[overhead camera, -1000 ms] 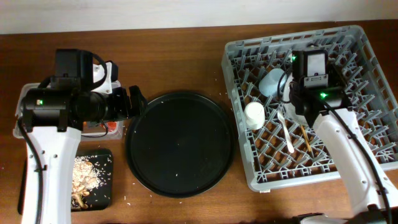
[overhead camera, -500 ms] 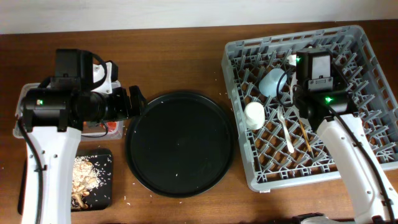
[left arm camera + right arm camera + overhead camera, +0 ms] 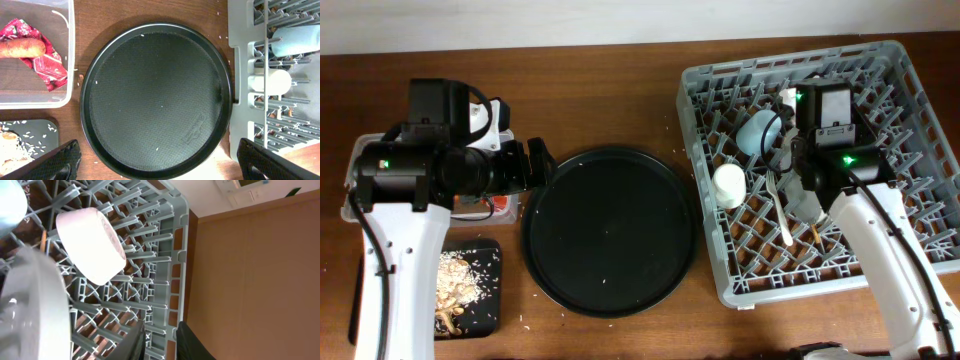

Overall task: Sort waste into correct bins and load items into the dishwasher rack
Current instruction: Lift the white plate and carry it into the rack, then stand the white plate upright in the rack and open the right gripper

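My right gripper (image 3: 792, 165) hangs above the grey dishwasher rack (image 3: 789, 130), its jaws a little apart with nothing between them, so open (image 3: 160, 342). A pale plate (image 3: 803, 200) leans among the pegs just below it (image 3: 30, 310). The cream cup (image 3: 90, 245), light-blue cup (image 3: 757, 132), white fork (image 3: 782, 215) and chopstick (image 3: 813, 228) lie in the rack. My left gripper (image 3: 162, 167) is wide open over the near rim of the round black tray (image 3: 155, 95). The clear tub (image 3: 35, 102) holds the carrot (image 3: 20, 48) and red wrapper (image 3: 42, 70).
A shallow black rectangular tray (image 3: 470, 290) at the front left holds crumbly food scraps (image 3: 455, 285). Crumbs are scattered on the wooden table around it. The round black tray fills the middle between the tub and the rack.
The right gripper's jaws have parted and the pale plate now shows leaning in the rack below it. The right arm shifted slightly right and back. The left arm has not moved.
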Robot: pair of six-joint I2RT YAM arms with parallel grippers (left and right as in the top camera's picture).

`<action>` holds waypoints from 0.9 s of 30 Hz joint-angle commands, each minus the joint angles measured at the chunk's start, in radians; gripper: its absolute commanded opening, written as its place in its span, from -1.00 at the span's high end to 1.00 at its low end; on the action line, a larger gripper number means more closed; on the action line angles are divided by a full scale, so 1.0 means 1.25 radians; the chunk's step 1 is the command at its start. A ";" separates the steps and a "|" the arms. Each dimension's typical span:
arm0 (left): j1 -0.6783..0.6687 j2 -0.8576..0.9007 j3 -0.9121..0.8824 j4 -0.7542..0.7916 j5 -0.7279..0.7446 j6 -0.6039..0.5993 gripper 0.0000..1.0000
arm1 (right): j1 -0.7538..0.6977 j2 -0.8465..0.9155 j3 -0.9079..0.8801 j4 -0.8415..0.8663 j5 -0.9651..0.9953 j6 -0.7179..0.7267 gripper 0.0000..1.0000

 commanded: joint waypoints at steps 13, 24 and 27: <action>0.003 -0.008 0.014 0.002 -0.003 0.010 -0.98 | -0.014 -0.195 0.014 0.013 -0.028 0.257 -0.32; 0.003 -0.008 0.014 0.002 -0.003 0.010 -0.98 | -0.122 -0.288 0.013 -0.146 -0.617 0.425 -0.97; 0.003 -0.008 0.014 0.002 -0.003 0.010 -0.98 | -0.122 -0.254 0.013 -0.146 -0.617 0.425 -0.97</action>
